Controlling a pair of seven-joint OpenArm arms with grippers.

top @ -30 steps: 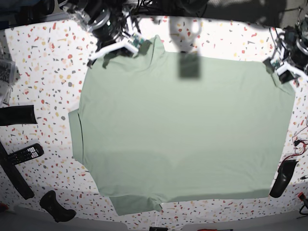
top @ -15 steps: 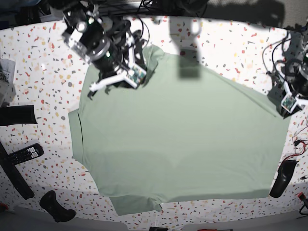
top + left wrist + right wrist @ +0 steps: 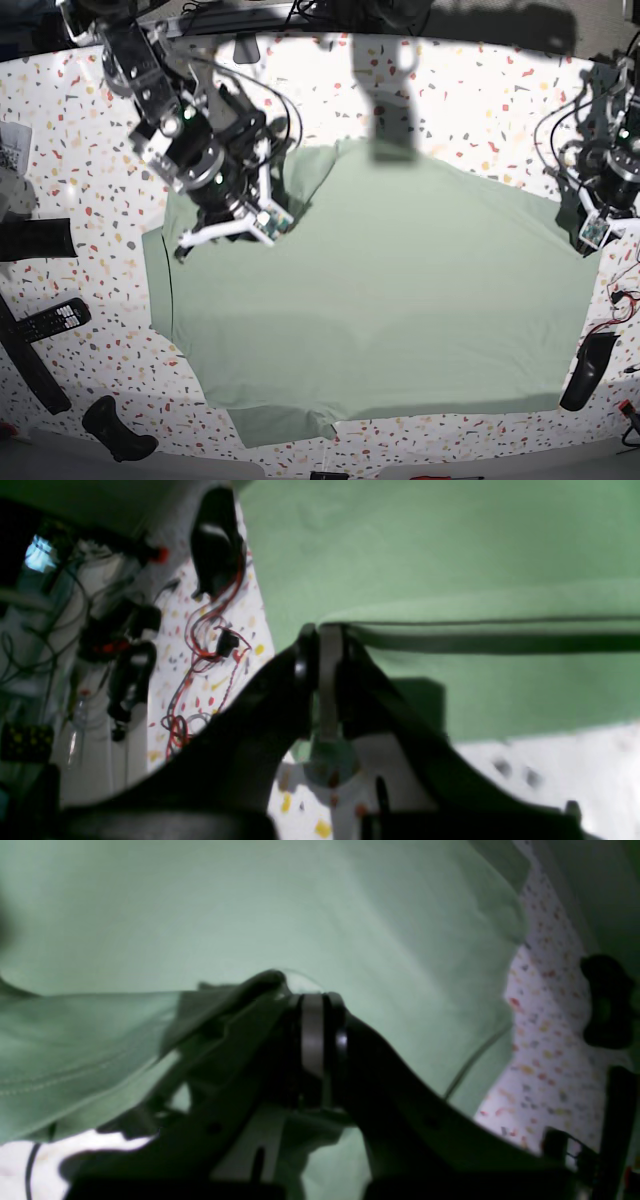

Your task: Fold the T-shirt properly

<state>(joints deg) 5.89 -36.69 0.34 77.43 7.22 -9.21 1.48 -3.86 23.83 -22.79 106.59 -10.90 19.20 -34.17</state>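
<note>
Base view: T-shirt [image 3: 390, 300] lies spread on the terrazzo counter [image 3: 480, 90], covering most of it. Right gripper [image 3: 268, 222] sits over the shirt's upper-left corner as this view shows it, w/ cloth bunched up under it; left gripper [image 3: 592, 232] is at the opposite far corner. Both are on the same far edge of the shirt, so that edge runs arm to arm, and the rest of the shirt lies toward the near counter edge from both. Judging by that, the coming move is a fold of the far edge over toward the near hem, both arms travelling together; right arm is already further in over the shirt.

Left wrist view: jaws pinched shut on a thin folded edge of the shirt, which stretches taut away from the jaws to the side. Red wires [image 3: 200, 645] beside the shirt show here far more clearly than in base.

Right wrist view: jaws closed on a thicker bunch of shirt, draped in loose folds, a stitched hem visible. Base can't confirm either grip; wrist views can.
</note>
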